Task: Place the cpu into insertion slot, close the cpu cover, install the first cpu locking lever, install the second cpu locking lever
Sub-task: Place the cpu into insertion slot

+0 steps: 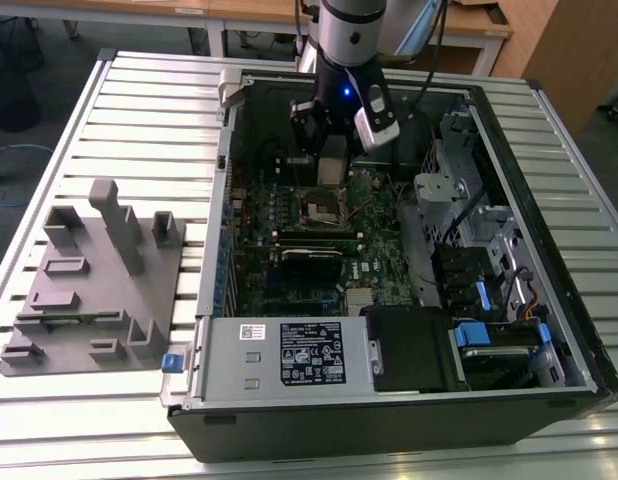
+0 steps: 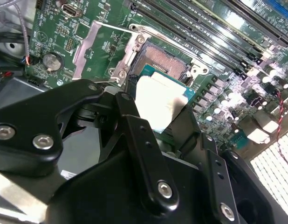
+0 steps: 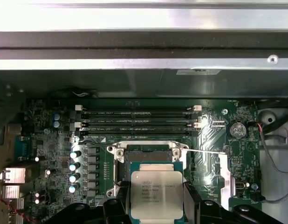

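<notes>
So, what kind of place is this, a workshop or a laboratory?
Probably a robotics lab bench: an open computer case lies on a slatted metal table, wooden desks stand behind, and the end effector holds the cpu over the motherboard.

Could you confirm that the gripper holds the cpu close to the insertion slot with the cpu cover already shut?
Not quite: the second wrist view shows the cpu cover swung open beside the insertion slot. The gripper does hold the cpu close to it.
</notes>
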